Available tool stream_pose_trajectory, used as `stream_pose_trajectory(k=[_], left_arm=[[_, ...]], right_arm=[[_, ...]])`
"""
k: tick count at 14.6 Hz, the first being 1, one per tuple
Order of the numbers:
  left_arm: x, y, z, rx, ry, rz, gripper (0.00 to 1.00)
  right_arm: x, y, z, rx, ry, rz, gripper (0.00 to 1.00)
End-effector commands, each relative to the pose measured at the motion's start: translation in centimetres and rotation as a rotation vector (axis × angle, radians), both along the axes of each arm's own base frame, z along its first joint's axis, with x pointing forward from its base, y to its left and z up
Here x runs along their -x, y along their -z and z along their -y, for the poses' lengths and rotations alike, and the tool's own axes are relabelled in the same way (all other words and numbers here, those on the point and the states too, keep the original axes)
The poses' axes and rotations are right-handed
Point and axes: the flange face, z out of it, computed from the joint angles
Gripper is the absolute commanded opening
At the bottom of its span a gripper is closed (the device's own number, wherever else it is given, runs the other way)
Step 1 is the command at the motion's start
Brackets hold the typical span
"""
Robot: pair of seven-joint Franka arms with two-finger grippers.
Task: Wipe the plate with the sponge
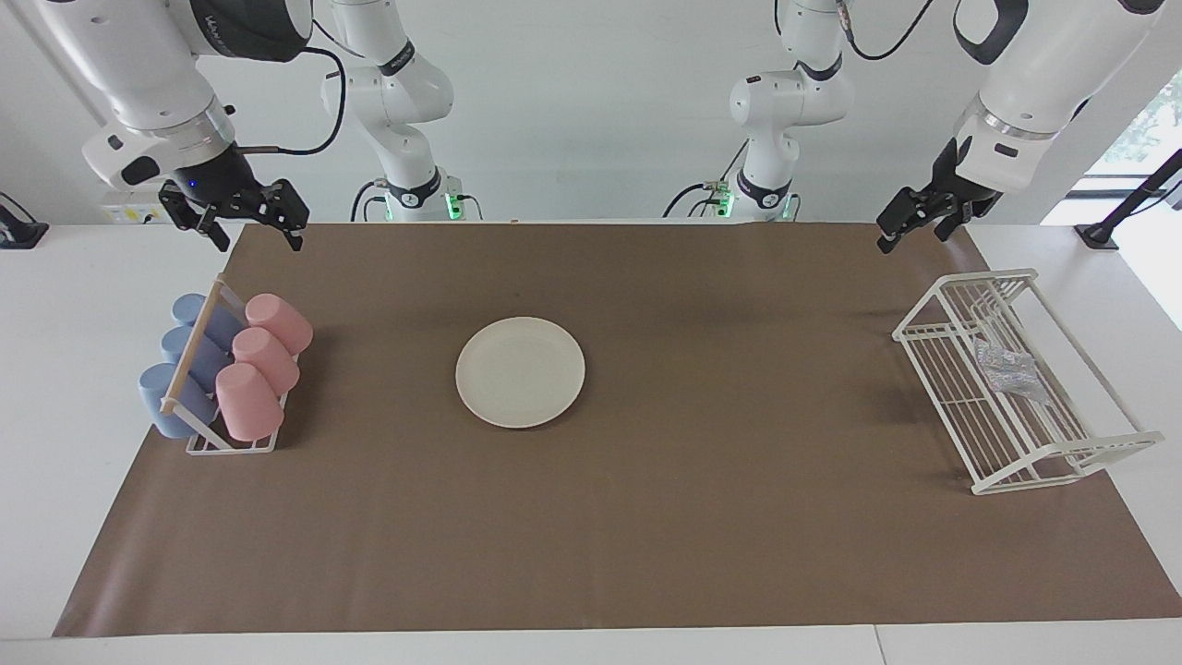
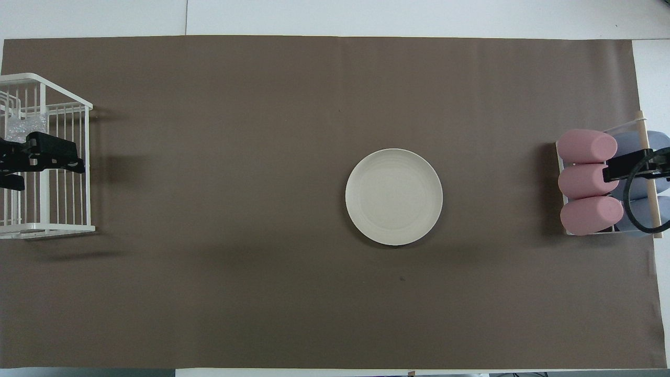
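Nothing wiped yet; I had not picked up the sponge (image 1: 1008,369).
It lay in the rack (image 1: 1062,462); the plate (image 1: 520,371) sat untouched; both grippers, left (image 1: 910,219) and right (image 1: 242,217), hung empty, jaws open.
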Motion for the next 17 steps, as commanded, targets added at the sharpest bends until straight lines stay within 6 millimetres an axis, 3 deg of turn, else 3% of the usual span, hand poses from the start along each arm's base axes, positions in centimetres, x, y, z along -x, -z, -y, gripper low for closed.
stream_pose_trajectory(k=[1,3,6,7,11,12,13,15,17], left_arm=[[-0.7,1.3,1.3,-0.141,0.024,0.014,1.0],[-2.2,3.8,2.0,-0.278,0.052,-0.008,1.0],[-5.1,8.6,1.3,-0.494,0.094,-0.059,1.0],[-6.3,10.9,2.2,-0.577,0.11,-0.058,1.0],[-9.3,15.4,1.0,-0.78,0.178,-0.025,1.0],[-10.1,17.9,1.1,-0.821,0.206,-0.048,1.0],[-10.5,19.1,0.8,-0.856,0.214,-0.057,1.0],[-10.8,20.4,-0.1,-0.91,0.229,-0.077,1.0],[-10.8,20.5,-0.6,-0.915,0.222,-0.081,1.0]], right_arm=[[0.0,-0.3,-0.5,-0.003,0.097,0.008,1.0],[0.0,-0.3,-0.8,-0.003,0.14,0.007,1.0],[0.0,-0.4,-3.3,0.002,0.217,0.006,1.0],[-0.1,-1.0,-4.4,0.003,0.262,0.017,1.0],[0.0,-1.9,-8.7,0.01,0.481,0.042,1.0],[0.0,-2.0,-10.0,0.009,0.513,0.049,1.0],[0.2,-2.3,-11.7,0.008,0.552,0.061,1.0],[0.6,-2.2,-14.2,0.007,0.677,0.06,1.0],[1.0,-2.2,-16.2,-0.04,0.825,0.028,1.0]])
